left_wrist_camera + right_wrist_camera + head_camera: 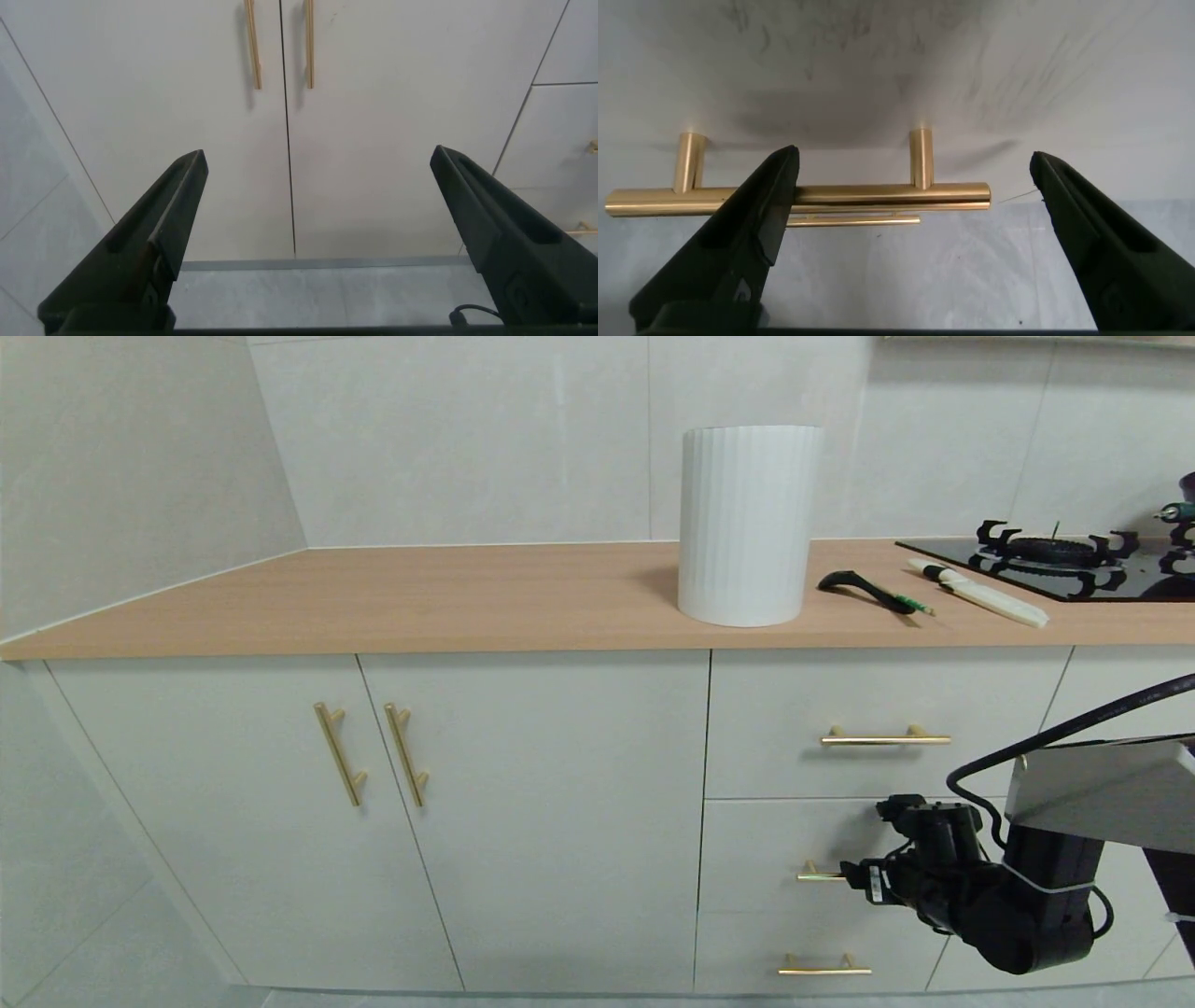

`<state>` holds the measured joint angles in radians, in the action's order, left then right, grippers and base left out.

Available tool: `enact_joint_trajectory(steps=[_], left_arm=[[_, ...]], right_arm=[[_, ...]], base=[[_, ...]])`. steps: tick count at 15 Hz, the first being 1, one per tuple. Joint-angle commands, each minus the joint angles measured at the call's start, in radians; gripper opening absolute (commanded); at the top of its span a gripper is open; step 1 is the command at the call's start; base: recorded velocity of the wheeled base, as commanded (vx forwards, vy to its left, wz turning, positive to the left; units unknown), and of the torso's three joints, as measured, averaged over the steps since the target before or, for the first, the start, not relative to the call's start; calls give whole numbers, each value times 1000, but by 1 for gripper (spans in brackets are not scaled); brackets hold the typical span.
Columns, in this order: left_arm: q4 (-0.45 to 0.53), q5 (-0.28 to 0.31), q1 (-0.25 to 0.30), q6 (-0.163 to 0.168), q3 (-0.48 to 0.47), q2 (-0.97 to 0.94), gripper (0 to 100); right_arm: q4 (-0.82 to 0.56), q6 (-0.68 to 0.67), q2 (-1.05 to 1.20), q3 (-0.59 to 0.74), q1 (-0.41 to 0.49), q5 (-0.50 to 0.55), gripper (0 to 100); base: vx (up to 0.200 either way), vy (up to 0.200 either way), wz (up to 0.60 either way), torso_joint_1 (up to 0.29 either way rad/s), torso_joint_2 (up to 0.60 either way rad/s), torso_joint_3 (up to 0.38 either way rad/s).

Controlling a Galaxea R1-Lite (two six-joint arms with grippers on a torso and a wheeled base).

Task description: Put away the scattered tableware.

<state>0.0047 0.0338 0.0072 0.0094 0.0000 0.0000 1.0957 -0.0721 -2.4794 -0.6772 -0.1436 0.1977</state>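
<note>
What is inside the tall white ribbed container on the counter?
The tall white ribbed container shows only its outer wall and rim; its interior is hidden. Beside it, a black-handled utensil and a long cream utensil lie on the wooden counter.

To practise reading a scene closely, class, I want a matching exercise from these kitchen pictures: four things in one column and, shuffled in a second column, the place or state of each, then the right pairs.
Things
1. ribbed canister
2. black utensil
3. right claw
4. left claw

Places and states
A. open, facing the double cupboard doors
B. open, at the middle drawer handle
C. lying on the worktop between the canister and the pale utensil
D. white, upright on the worktop

Pairs: 1-D, 2-C, 3-B, 4-A.
</note>
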Motion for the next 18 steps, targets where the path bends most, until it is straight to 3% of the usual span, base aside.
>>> enact_joint_trajectory(steps=[1, 11, 13, 15, 18], left_arm=[[0, 0, 0, 0, 0, 0, 100], [0, 0, 0, 0, 0, 0, 100], [0, 0, 0, 0, 0, 0, 100], [0, 0, 0, 0, 0, 0, 100], [0, 0, 0, 0, 0, 0, 100]], right_arm=[[-10, 2, -4, 2, -1, 2, 100], [-14, 38, -3, 33, -1, 2, 100], [-30, 60, 89, 96, -1, -1, 100], [-145, 83, 247, 153, -10, -14, 100], [-484, 101, 596, 186, -39, -73, 100]], base=[[0, 0, 0, 0, 0, 0], [0, 0, 0, 0, 0, 0], [0, 0, 0, 0, 0, 0], [0, 0, 0, 0, 0, 0], [0, 0, 0, 0, 0, 0]])
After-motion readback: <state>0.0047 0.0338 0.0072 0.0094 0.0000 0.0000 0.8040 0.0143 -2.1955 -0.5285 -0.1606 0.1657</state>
